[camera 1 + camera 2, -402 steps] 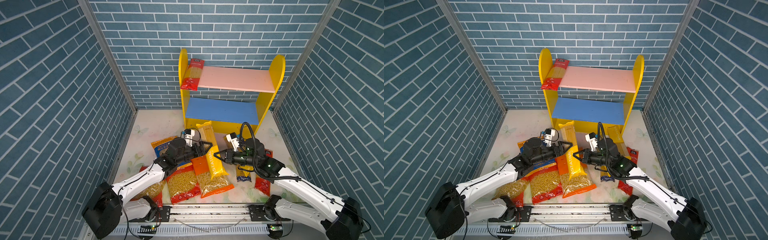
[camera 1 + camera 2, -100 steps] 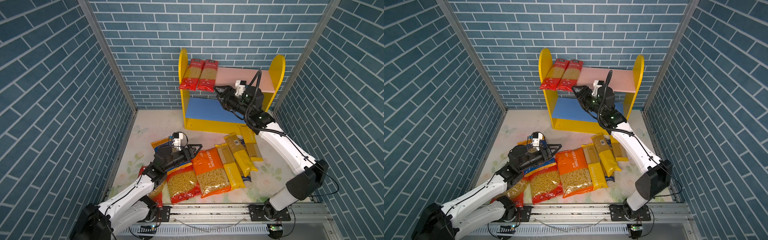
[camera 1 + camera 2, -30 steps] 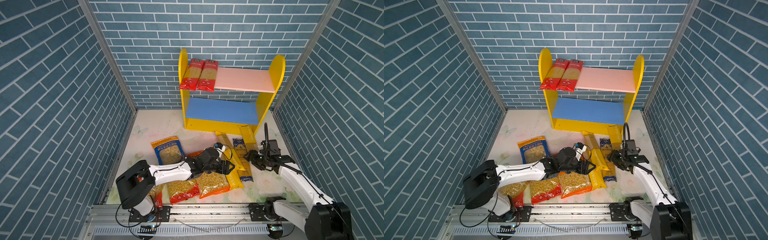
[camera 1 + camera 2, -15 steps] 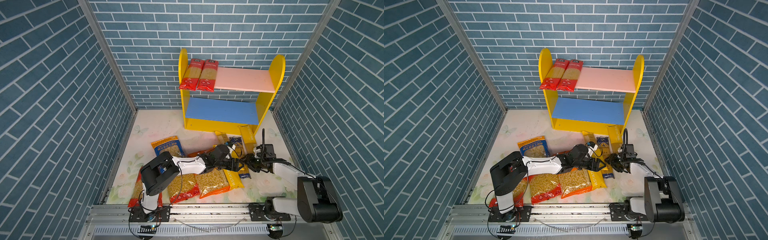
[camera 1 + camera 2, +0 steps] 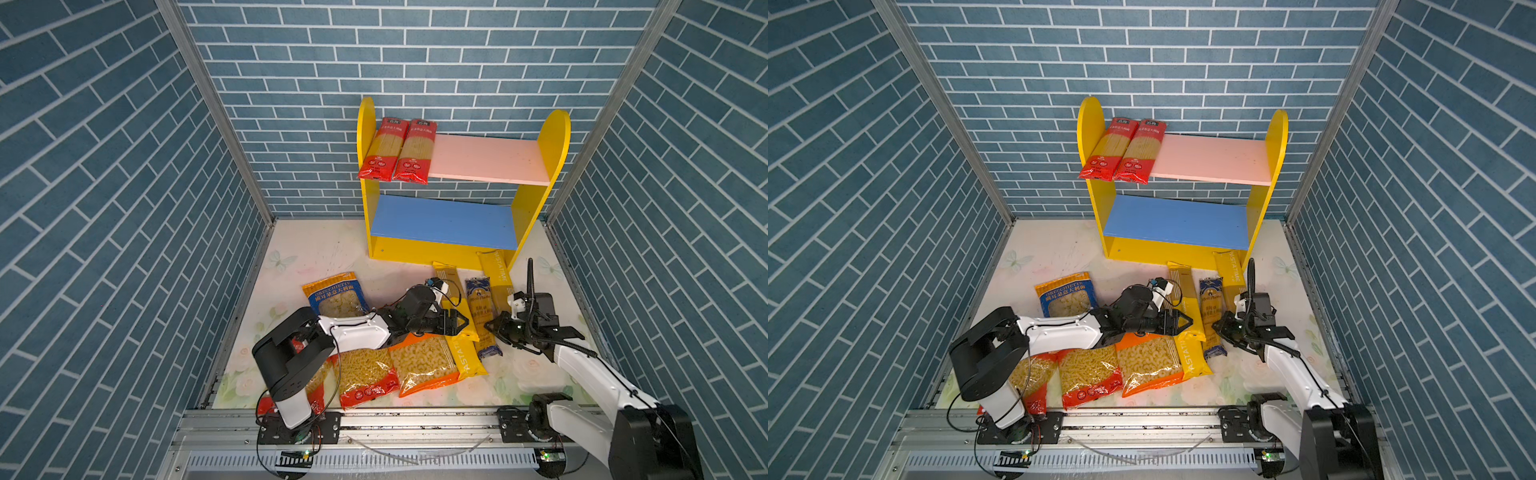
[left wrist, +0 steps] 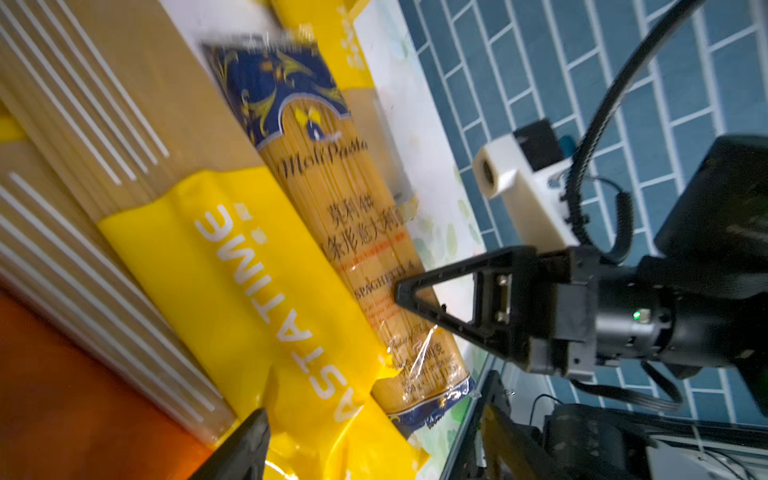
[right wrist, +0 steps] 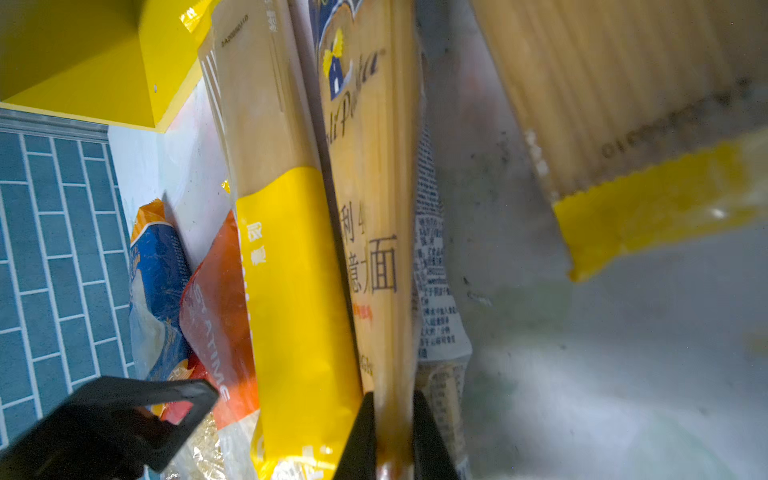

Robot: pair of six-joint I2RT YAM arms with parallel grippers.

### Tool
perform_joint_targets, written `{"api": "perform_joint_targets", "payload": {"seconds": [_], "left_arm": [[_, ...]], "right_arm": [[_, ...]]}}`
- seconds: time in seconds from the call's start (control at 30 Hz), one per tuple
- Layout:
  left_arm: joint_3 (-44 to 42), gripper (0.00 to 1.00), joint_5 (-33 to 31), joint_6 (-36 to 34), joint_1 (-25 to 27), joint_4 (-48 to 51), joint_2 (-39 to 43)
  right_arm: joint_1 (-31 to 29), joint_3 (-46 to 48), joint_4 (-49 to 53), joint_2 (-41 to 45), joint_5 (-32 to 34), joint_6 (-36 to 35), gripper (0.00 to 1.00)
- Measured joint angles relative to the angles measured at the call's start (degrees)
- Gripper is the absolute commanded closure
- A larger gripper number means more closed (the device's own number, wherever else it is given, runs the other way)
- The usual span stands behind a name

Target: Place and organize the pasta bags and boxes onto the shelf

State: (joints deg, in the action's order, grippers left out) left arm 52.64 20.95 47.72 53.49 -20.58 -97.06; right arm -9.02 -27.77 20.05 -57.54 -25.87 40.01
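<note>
My right gripper (image 5: 490, 327) (image 7: 394, 432) lies low on the floor, shut on the lower part of a dark blue spaghetti packet (image 5: 482, 311) (image 7: 370, 208); the packet is pinched edge-on between the jaws. My left gripper (image 5: 464, 322) (image 6: 374, 446) is open, hovering over a yellow PASTATIME packet (image 5: 457, 303) (image 6: 257, 266) just left of the blue one. The shelf (image 5: 490, 160) (image 5: 1214, 160) stands at the back, with two red spaghetti packs (image 5: 395, 151) on the left of its pink board. Its blue lower board (image 5: 442, 220) is bare.
Wider bags lie in front of the left arm: a blue-and-orange one (image 5: 334, 295), a red one (image 5: 363, 378) and an orange one (image 5: 424, 365). Another yellow packet (image 5: 496, 274) leans at the shelf's base. Brick walls close in on three sides, a metal rail (image 5: 415, 424) on the near side.
The right gripper's jaws have closed onto the dark blue spaghetti packet. The left gripper has stayed open over the yellow packet, shifted slightly right.
</note>
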Motion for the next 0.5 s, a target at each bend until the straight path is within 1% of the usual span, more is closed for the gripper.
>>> {"api": "perform_joint_targets", "payload": {"seconds": [0.13,0.27,0.33,0.5], "left_arm": [[-1.68,0.19,0.61,2.29,-2.67,-2.45,4.57],[-3.80,0.17,1.70,6.84,-5.14,-6.82,6.86],[-5.16,0.15,2.01,9.75,-5.90,-9.46,7.26],[-8.66,0.13,2.56,17.90,-6.56,-16.76,7.19]], "right_arm": [[-0.11,-5.77,10.05,4.55,0.90,0.50,0.97],[-1.20,-9.53,13.09,8.44,0.02,2.99,0.99],[-3.13,-10.43,12.98,10.29,-0.26,4.61,0.99],[-11.80,-11.06,9.51,13.88,-0.26,9.92,1.00]]}}
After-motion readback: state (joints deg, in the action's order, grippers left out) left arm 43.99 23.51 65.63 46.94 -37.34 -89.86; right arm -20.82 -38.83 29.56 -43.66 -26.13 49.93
